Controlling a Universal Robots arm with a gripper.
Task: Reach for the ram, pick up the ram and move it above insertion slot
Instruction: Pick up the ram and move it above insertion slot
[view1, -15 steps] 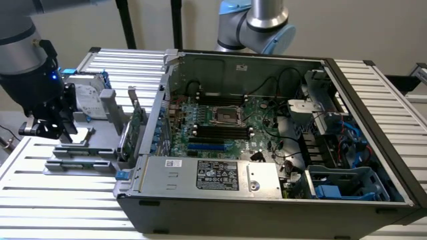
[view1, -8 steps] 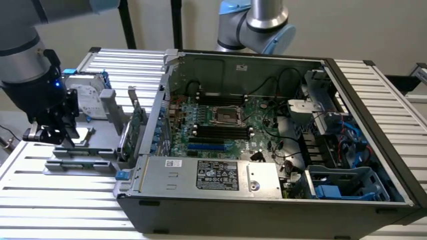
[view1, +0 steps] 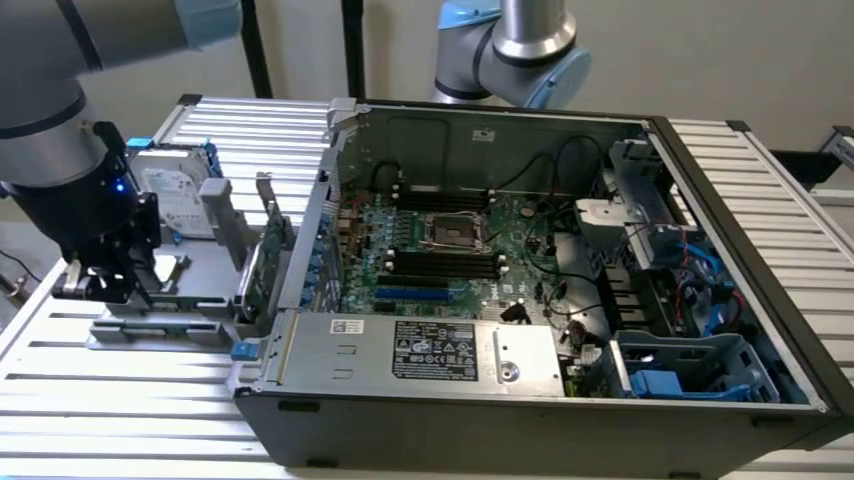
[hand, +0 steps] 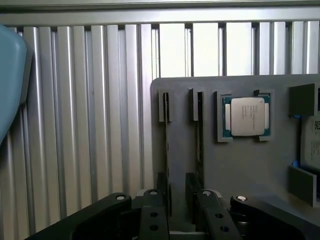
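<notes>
**Q:** Where's your gripper (view1: 112, 288) sitting, and is it holding anything?

**A:** Your arm's off to the exterior view's left of the open PC case (view1: 534, 435). The gripper's low over the grey parts tray (view1: 147, 328) on the slatted table (view1: 120, 410). In the wrist view your fingers (hand: 152, 220) are spread with a clear gap between them, and nothing's pinched in there.

**Q:** And the ram?

**A:** The ram (hand: 167, 150) is in the tray, standing on edge in a narrow slot, so you see it as a thin dark line. A second stick (hand: 200, 132) sits just beside it in the neighbouring slot, parallel. Both run toward your fingers and their near ends land around that gap. I can't tell which one you're lined up on, or whether a finger touches either.

A CPU (hand: 245, 116) lies flat in its own pocket on the far side of the second stick. Over in the case, the motherboard (view1: 461, 285) shows its black memory slots (view1: 441, 264), well apart from your gripper.
</notes>
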